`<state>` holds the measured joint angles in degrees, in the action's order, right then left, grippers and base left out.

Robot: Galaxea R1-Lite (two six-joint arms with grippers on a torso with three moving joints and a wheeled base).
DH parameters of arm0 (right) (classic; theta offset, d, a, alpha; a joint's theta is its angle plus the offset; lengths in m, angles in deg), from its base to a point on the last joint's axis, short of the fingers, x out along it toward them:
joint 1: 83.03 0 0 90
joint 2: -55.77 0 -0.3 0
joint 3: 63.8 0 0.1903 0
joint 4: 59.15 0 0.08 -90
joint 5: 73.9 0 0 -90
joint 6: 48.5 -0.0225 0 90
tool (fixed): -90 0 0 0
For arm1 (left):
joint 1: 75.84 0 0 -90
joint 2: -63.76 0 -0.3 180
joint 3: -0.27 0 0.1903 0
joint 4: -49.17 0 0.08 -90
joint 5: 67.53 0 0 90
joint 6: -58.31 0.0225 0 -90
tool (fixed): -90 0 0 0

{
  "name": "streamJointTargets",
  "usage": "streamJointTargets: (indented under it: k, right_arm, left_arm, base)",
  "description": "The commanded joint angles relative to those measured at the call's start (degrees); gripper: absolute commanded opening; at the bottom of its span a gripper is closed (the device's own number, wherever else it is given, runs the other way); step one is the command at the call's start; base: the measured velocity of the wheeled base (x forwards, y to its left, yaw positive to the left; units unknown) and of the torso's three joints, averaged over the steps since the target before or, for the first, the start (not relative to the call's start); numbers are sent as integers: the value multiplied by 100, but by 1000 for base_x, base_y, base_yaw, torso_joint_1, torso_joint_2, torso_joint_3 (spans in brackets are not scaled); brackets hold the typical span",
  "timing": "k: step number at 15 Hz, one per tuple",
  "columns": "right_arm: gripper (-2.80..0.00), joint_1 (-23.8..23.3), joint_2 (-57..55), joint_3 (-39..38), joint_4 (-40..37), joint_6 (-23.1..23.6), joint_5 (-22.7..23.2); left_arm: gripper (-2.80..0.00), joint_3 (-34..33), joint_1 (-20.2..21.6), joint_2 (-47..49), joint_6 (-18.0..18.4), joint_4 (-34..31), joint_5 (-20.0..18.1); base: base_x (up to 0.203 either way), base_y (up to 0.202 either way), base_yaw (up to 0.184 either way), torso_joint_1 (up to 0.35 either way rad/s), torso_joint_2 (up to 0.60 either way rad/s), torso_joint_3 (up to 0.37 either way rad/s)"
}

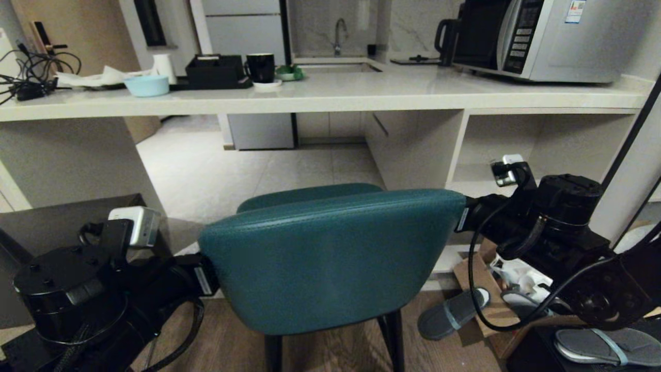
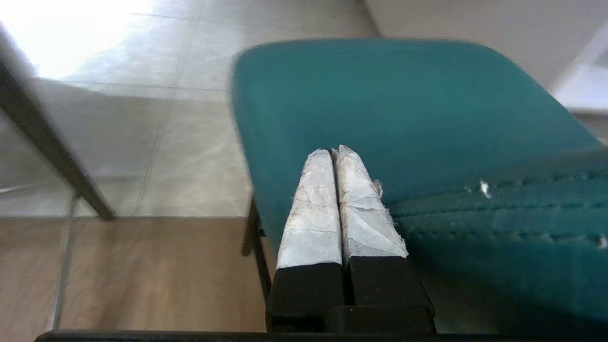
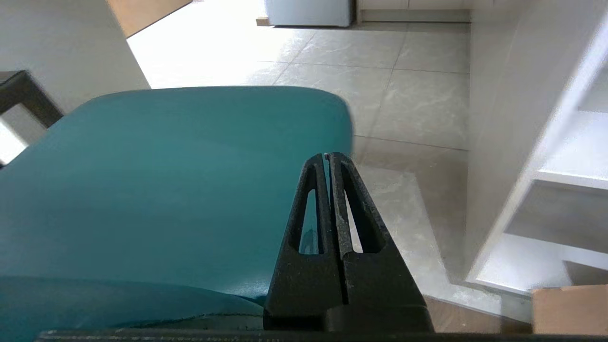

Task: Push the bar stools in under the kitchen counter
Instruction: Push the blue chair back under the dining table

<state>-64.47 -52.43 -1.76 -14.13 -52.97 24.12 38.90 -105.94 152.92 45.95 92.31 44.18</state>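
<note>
The teal bar stool stands in front of me, its curved back (image 1: 325, 258) nearest and its seat (image 1: 310, 195) toward the kitchen counter (image 1: 330, 95). The seat's front lies short of the counter's edge. My left arm (image 1: 77, 279) reaches past the back's left end. Its gripper (image 2: 332, 151) is shut, and its white-taped fingers lie over the left side of the seat (image 2: 403, 104). My right arm (image 1: 547, 217) passes the back's right end. Its gripper (image 3: 327, 156) is shut above the seat's right edge (image 3: 190, 156). The dark grey stool (image 1: 67, 217) shows partly at the left.
The counter's slab side panel (image 1: 67, 160) stands at the left and white shelving (image 1: 542, 150) at the right, with tiled floor between. Slippers (image 1: 449, 312) and a cardboard box (image 1: 485, 289) lie at the lower right. A microwave (image 1: 542, 36), cup and bowl sit on the counter.
</note>
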Motion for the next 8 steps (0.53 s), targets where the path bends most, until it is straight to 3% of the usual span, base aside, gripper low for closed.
streamJointTargets:
  k: [1,5,8]
  right_arm:
    - [-280,336,192,-118,34,11,-126]
    - [-280,432,280,-398,106,393,-168]
    - [-280,430,256,-422,113,394,-169]
  left_arm:
    - [-280,262,103,449,0,147,-22]
    - [-280,812,282,872,124,309,-44]
    - [-280,994,343,1086,199,320,-44]
  base:
    - [0,0,0,0,0,0]
    - [0,0,0,0,0,0]
    - [0,0,0,0,0,0]
